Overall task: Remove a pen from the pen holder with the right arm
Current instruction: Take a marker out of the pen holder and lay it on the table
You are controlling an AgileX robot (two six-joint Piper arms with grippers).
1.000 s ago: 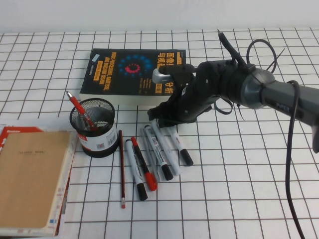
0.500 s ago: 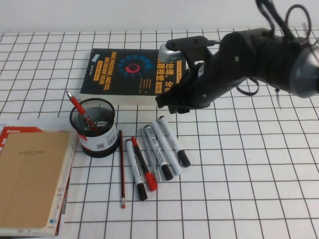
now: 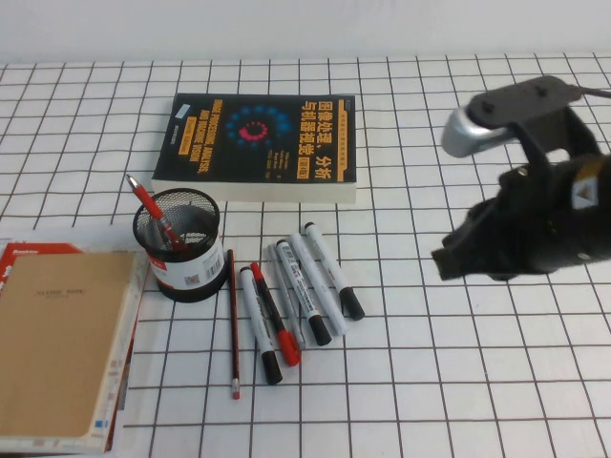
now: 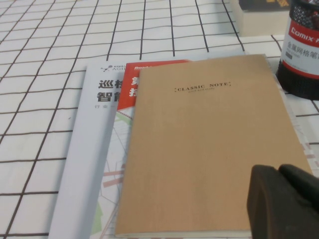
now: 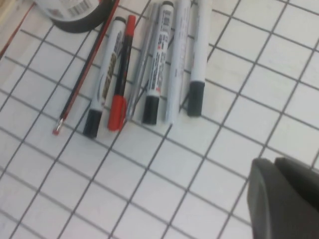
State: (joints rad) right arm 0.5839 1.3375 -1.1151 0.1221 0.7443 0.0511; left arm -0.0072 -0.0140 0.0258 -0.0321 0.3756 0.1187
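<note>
Pictured: the right end effector [image 3: 451, 260] is seen clenched, with nothing held, above the gridded tabletop [image 3: 449, 382]. Well off to its left, the black mesh pen holder [image 3: 177, 246] is shown with one red pen [image 3: 151, 208] leaning inside it. Between the holder and the right end effector, a row of markers [image 3: 307, 286] and a red pencil [image 3: 233, 320] are laid flat, the pencil nearest the holder. A dark book [image 3: 258, 145] is placed beyond them. The left end effector [image 4: 279, 172], also clenched, is held over a brown notebook [image 4: 199, 149], with the holder just beyond it.
</note>
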